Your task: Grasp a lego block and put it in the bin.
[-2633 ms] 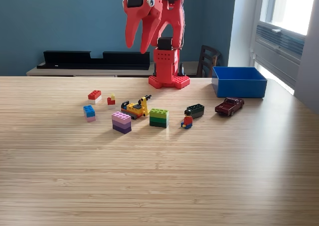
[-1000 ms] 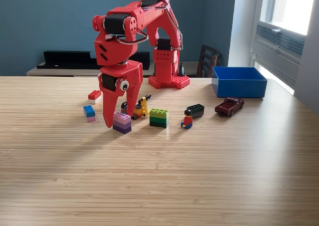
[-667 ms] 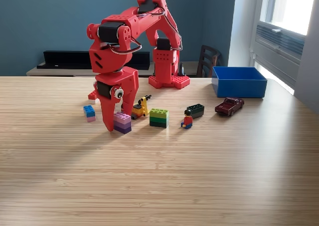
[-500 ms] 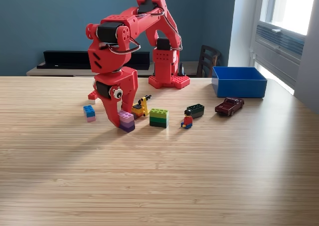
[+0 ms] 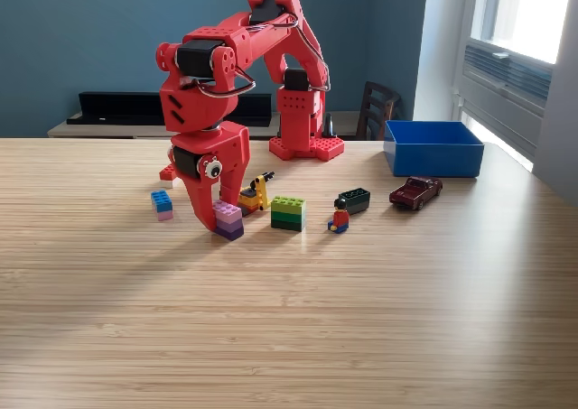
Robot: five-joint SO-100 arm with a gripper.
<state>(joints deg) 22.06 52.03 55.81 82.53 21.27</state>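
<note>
While jaws clamp the pink-purple lego block, red block half hidden, bin apart.

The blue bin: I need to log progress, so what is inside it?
The bin shows only its far inner walls; no block pokes above the rim. Its floor is hidden behind the front wall.

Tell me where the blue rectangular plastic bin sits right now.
The blue rectangular plastic bin sits at the table's far edge on the exterior view's right, just behind the dark red toy car.
</note>
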